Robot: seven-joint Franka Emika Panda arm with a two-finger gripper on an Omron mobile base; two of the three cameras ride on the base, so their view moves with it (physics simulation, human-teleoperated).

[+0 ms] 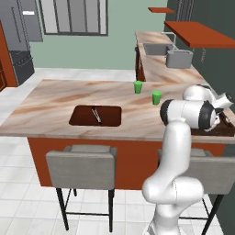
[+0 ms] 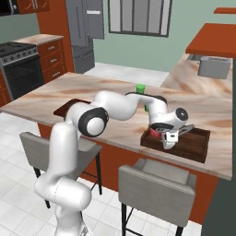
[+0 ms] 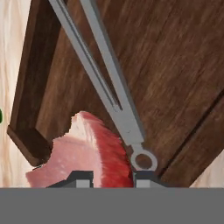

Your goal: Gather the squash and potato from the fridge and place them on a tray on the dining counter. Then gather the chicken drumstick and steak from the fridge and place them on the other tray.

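Hand view: the hand [image 3: 107, 177] is clamped on the steak [image 3: 83, 153], a pink slab with a red edge, held just above a dark brown tray [image 3: 175, 78] where grey metal tongs [image 3: 109, 87] lie. Right base view: the white arm reaches over the marbled bench [image 2: 92, 92], its hand [image 2: 167, 138] low over the right-hand tray [image 2: 193, 147]. A second tray [image 1: 82, 117] sits well apart to the left.
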